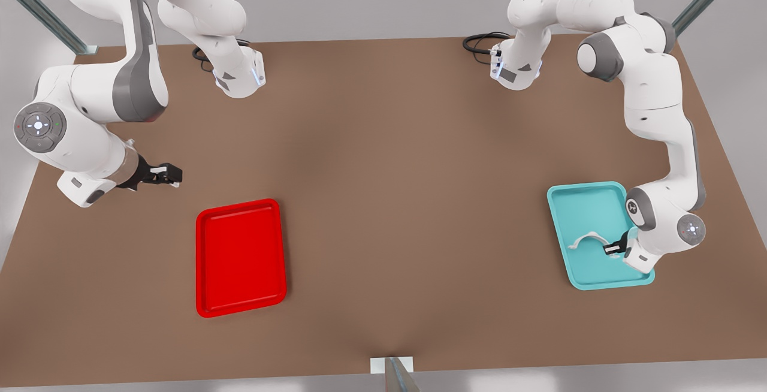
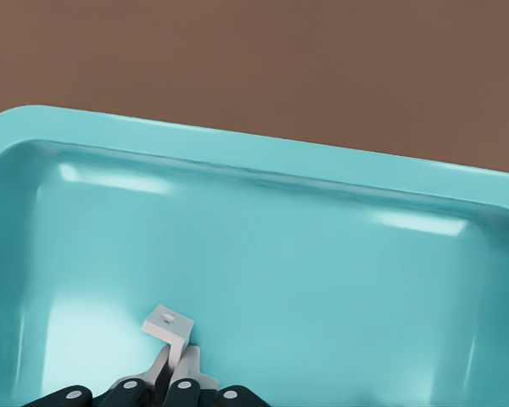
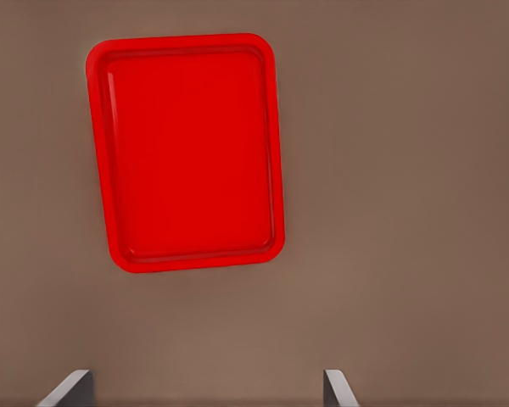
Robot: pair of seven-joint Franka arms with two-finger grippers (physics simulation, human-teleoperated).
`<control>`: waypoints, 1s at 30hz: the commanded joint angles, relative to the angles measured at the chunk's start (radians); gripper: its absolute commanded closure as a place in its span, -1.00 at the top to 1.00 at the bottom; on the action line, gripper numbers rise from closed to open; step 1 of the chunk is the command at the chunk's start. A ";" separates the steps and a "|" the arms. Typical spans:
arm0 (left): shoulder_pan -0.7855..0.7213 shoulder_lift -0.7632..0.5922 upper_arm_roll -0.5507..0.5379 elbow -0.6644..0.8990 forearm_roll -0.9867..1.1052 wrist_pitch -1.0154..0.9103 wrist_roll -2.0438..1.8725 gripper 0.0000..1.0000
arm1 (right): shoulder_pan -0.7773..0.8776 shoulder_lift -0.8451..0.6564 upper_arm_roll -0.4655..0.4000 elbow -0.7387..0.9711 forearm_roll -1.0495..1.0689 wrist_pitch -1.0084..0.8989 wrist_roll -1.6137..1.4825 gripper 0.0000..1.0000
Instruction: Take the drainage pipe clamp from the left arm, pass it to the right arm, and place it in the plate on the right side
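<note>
1. Teal tray [image 1: 584, 209] is occupied by the clamp [image 1: 588, 238], lying just ahead of the left gripper [image 1: 611, 249].
2. Left gripper is seen clenched on one end of the clamp [image 2: 171, 326], fingers [image 2: 185, 371] pinched together on the strip below its flat foot.
3. Right gripper [image 1: 171, 174] is held above bare table [image 1: 383, 158], fingers [image 3: 68, 390] spread wide, nothing between them.
4. Red plate [image 3: 191, 153] lies ahead of the right gripper, apart from it.
</note>
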 commanded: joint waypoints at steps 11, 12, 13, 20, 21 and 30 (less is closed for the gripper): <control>-0.002 -0.018 0.000 -0.001 -0.005 -0.011 0.004 -0.57 | 0.000 -0.001 -0.001 0.000 0.002 0.005 -0.010 1.00; -0.003 -0.024 0.000 -0.001 -0.003 -0.015 0.004 -0.57 | 0.000 -0.001 -0.001 0.000 0.002 0.005 -0.012 1.00; -0.006 -0.029 0.002 -0.001 -0.003 -0.017 0.006 -0.57 | 0.000 -0.001 -0.001 0.000 0.002 0.005 -0.012 1.00; -0.090 -0.151 0.002 -0.008 -0.011 -0.227 -0.230 -0.57 | 0.000 0.000 -0.001 0.000 0.002 0.005 -0.016 1.00; -0.113 -0.173 -0.001 -0.008 -0.011 -0.259 -0.304 -0.57 | 0.000 0.000 -0.001 -0.001 0.002 0.005 -0.016 1.00; -0.307 -0.191 -0.210 0.009 -0.046 -0.351 -0.946 -0.57 | 0.159 0.234 0.019 0.152 0.093 0.052 -0.403 1.00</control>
